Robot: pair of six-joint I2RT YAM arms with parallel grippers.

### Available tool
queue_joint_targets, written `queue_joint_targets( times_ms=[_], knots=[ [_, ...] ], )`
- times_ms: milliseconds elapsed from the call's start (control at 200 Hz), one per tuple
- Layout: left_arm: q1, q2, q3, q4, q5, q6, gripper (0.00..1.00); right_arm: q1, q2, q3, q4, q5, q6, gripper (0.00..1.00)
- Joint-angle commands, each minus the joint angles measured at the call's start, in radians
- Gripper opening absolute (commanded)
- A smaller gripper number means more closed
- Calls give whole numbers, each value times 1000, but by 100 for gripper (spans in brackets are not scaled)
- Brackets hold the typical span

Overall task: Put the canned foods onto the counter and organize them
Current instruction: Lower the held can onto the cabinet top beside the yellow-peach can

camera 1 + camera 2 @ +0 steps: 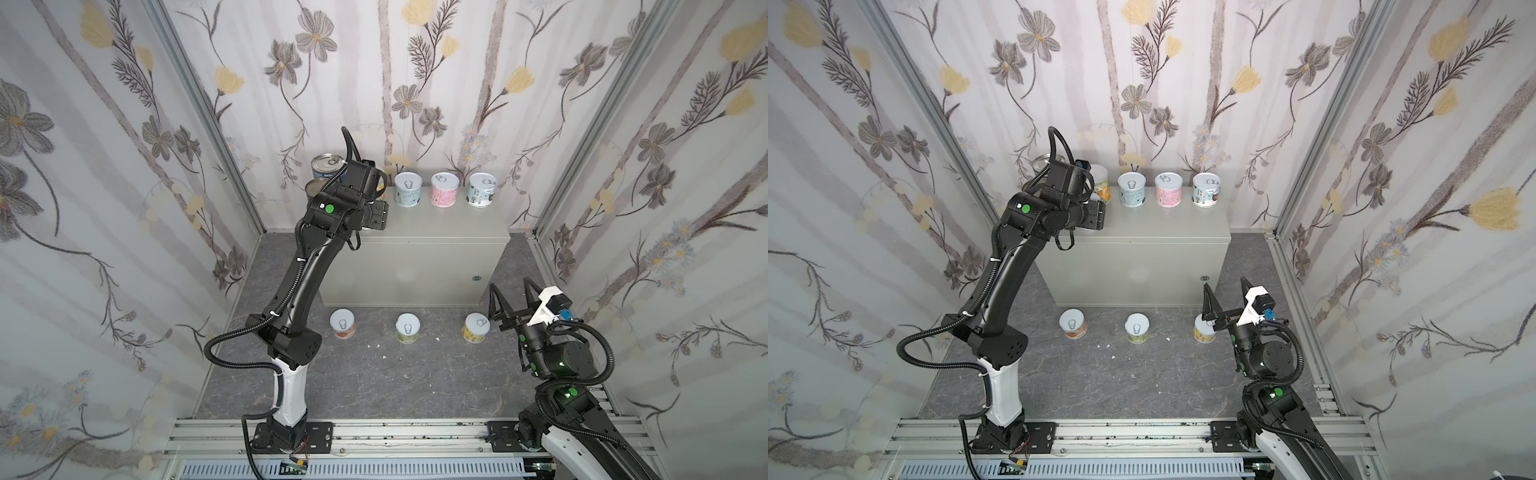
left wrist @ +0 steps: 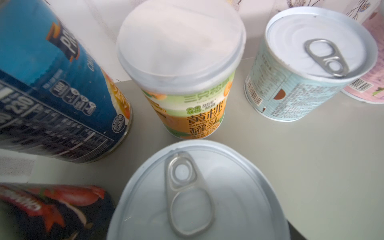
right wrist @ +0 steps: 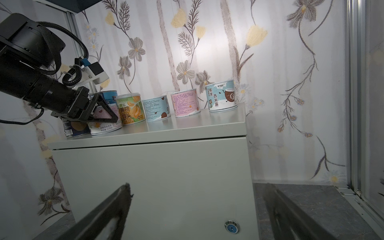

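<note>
Nearest, on the dark floor (image 1: 374,382) in front of the counter (image 1: 415,224), three short cans wait in a row running from 9 to 3 o'clock in both top views: an orange-labelled can (image 1: 343,325), a green-labelled can (image 1: 407,328) and a yellow-labelled can (image 1: 476,328). The right gripper (image 1: 510,286) hangs high at the 3 o'clock end of that row, its jaws spread wide and holding nothing. The yellow-labelled can sits well below the finger nearer the row, at about 8 o'clock from the fingertips and outside the gap (the fingers point toward 12 o'clock, at the counter's front, not down at the can). Farther back, seven cans stand on the counter top, so the job looks roughly two-thirds done, with the three floor cans left. At the counter's 9 o'clock end the left gripper (image 3: 107,115) reaches in, jaws drawn against the sides of a pink-and-white can (image 2: 197,197) that stands upright on the counter between them; it reads as gripped, not yet let go. Beyond it, toward the far edge from 9 to 3 o'clock, stand two dark-blue cans (image 2: 52,83), a peach can (image 3: 130,108), a pale-blue can (image 1: 407,189), a pink can (image 1: 444,189) and a coconut can (image 1: 482,189).
</note>
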Motion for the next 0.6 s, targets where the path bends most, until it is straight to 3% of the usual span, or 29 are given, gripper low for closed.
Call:
queue_joint_targets(
  times_ms=[0,395,595],
  knots=[
    [6,8,9,40,23,-7,25,1,4,7,3,7,-9,100],
    [17,15,9,52,55,7,44,1,6,11,-9,12,-11,100],
    [16,11,10,52,63,13,59,0,9,11,-9,14,-11,100]
  ],
)
